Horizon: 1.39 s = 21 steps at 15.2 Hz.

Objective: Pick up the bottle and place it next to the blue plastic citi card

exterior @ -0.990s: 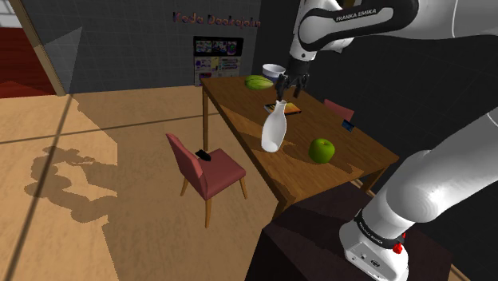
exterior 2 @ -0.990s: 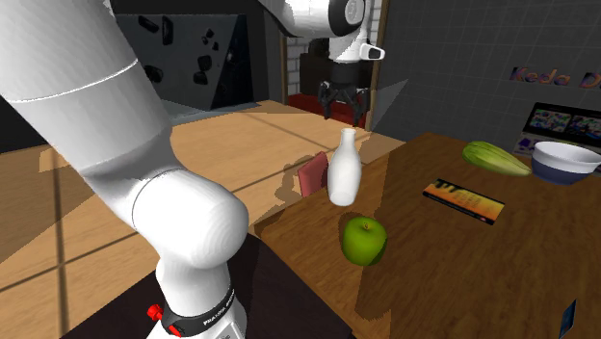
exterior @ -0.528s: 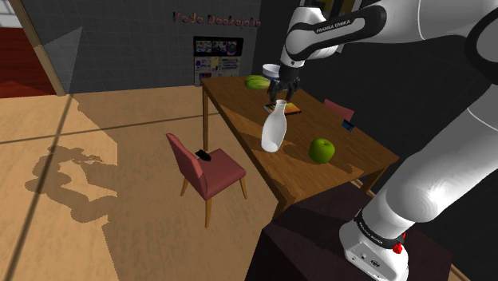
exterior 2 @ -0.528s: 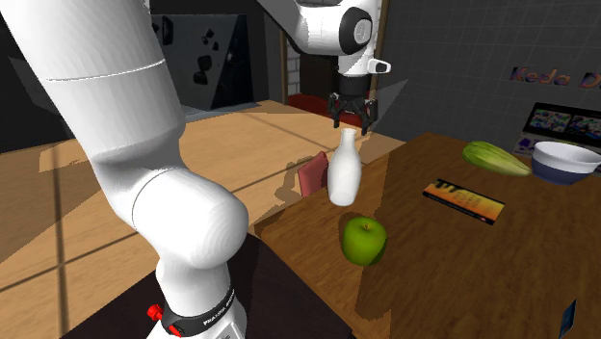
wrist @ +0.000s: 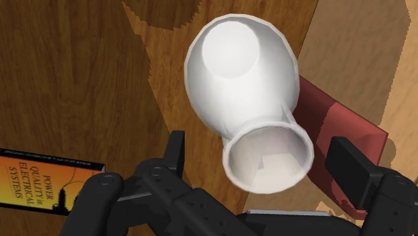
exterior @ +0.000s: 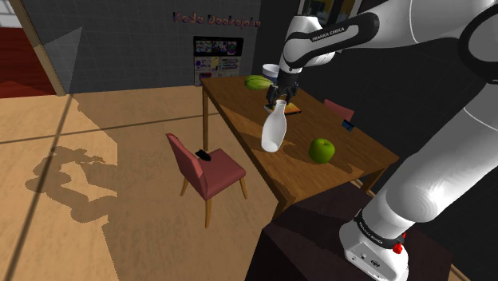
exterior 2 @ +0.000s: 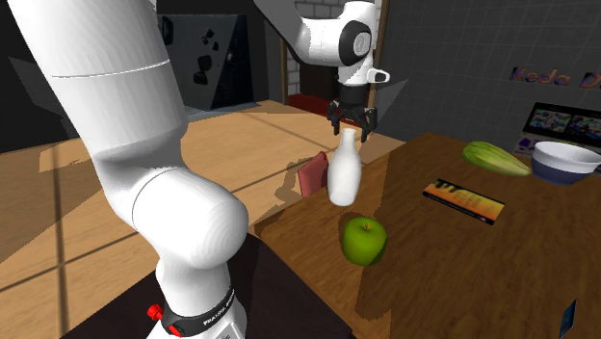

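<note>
While poised open astride the neck, fingers clear of it: hand point(wrist: 264, 159) | white bottle point(exterior: 273, 132) upright near table point(exterior: 359, 153) edge | judged rigid, smooth, slippery, tippable | best hold: narrow neck under flared lip, squeezed gently

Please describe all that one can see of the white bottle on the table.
The bottle is plain white: a round belly, a short neck, a flared open mouth, no cap. It stands upright on the wooden table, near the edge by the red chair. The open tool hangs at its mouth, a finger on each side, neither touching. A green apple lies nearby, apart.
</note>
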Each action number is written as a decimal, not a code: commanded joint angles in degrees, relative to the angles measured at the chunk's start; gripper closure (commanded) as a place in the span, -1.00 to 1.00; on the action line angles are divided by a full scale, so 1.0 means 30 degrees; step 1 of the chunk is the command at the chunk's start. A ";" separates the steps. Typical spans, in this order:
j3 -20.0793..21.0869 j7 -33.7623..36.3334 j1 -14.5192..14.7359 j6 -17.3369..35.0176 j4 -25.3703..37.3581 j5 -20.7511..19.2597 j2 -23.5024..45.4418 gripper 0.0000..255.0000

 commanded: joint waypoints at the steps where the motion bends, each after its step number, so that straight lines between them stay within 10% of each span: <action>1: 0.0001 0.0003 0.0001 0.0013 -0.0010 0.0000 0.0000 -1.00; 3: 0.0001 0.0002 0.0001 0.0010 -0.0008 0.0000 0.0000 -1.00; 4: 0.0001 0.0002 0.0001 0.0010 -0.0008 0.0000 0.0000 1.00; 21: 0.0027 0.0054 0.0008 -0.2026 0.1383 -0.0063 -0.0649 1.00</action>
